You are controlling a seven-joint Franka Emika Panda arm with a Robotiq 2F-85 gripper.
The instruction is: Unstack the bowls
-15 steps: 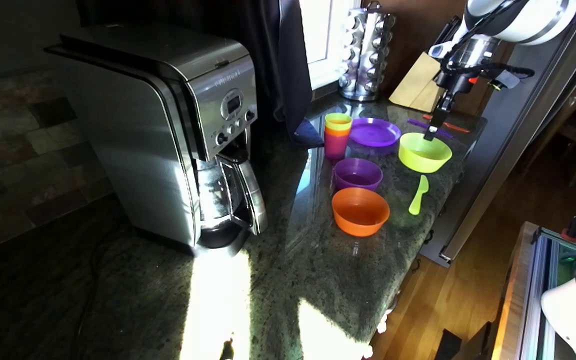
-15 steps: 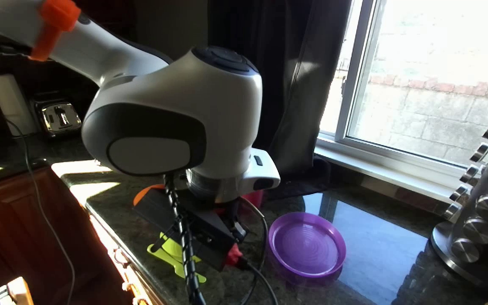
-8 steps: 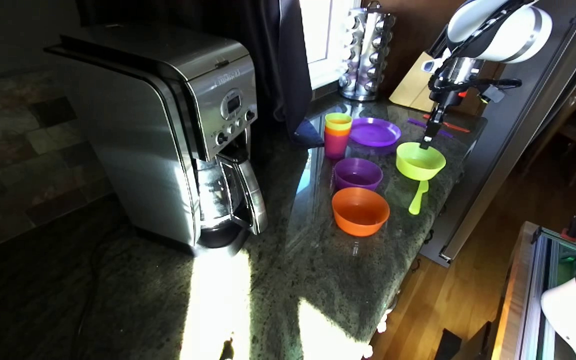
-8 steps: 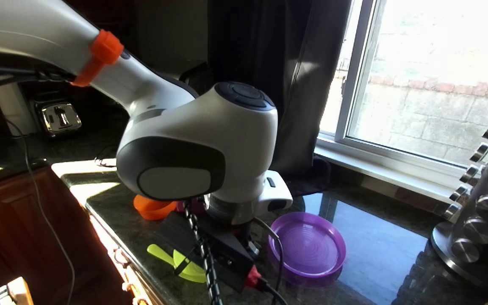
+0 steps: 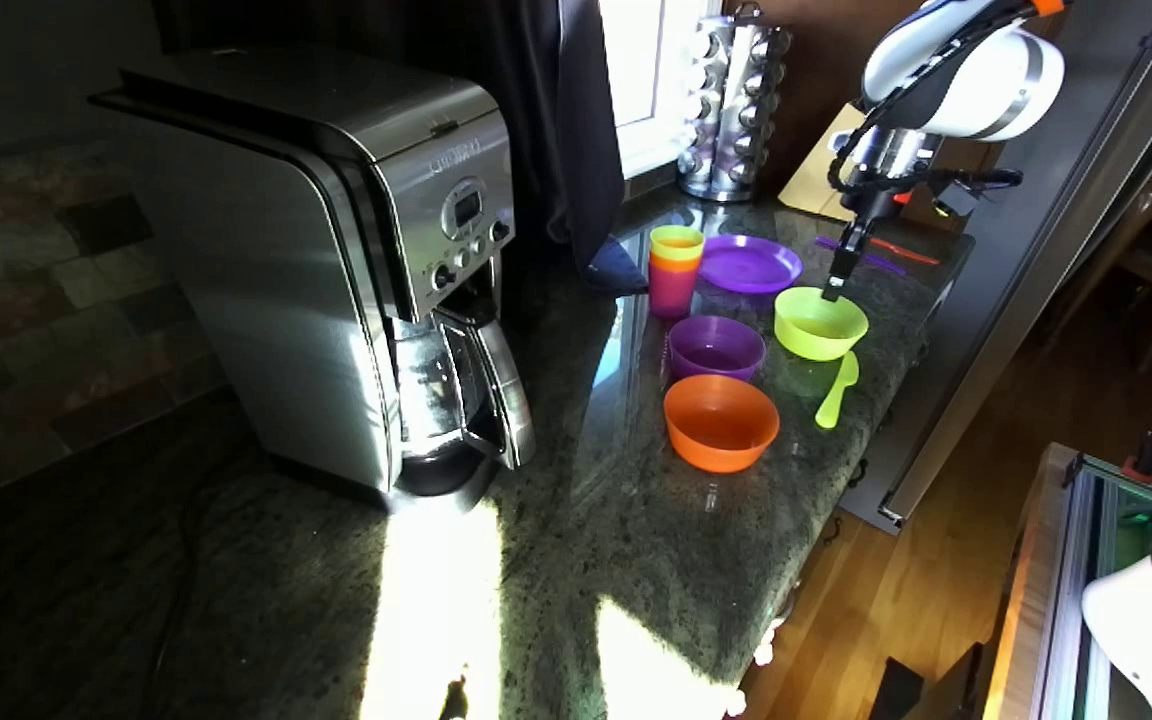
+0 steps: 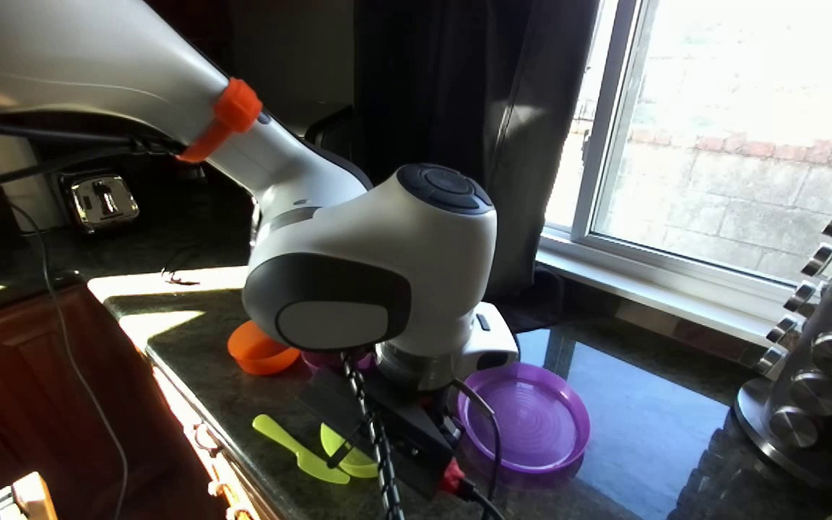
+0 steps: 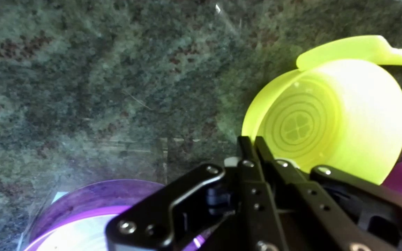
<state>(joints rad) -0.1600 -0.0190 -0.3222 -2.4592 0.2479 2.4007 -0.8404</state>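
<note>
My gripper (image 7: pixel 252 140) is shut on the rim of the lime green bowl (image 7: pixel 365 115), one finger inside the wall and one outside. In an exterior view the gripper (image 5: pixel 832 292) meets the far rim of the lime green bowl (image 5: pixel 821 335). Whether the bowl touches the counter I cannot tell. In an exterior view the purple bowl (image 5: pixel 716 348) stands just left of it, with the orange bowl (image 5: pixel 721 425) close in front; these two stand separately. In an exterior view the arm partly hides the purple bowl (image 6: pixel 321 361) and the lime green bowl (image 6: pixel 351 458); the orange bowl (image 6: pixel 261 352) shows there.
A lime green knife (image 5: pixel 838 392) lies beside the held bowl, near the counter edge. A stack of cups (image 5: pixel 674 285) and a purple plate (image 5: pixel 751 265) stand behind. A coffee maker (image 5: pixel 366 260), a spice rack (image 5: pixel 731 110) and a knife block (image 5: pixel 831 185) are around.
In an exterior view, my gripper and the lime green bowl have moved left and slightly down, closer to the purple bowl. The purple and orange bowls have not moved.
</note>
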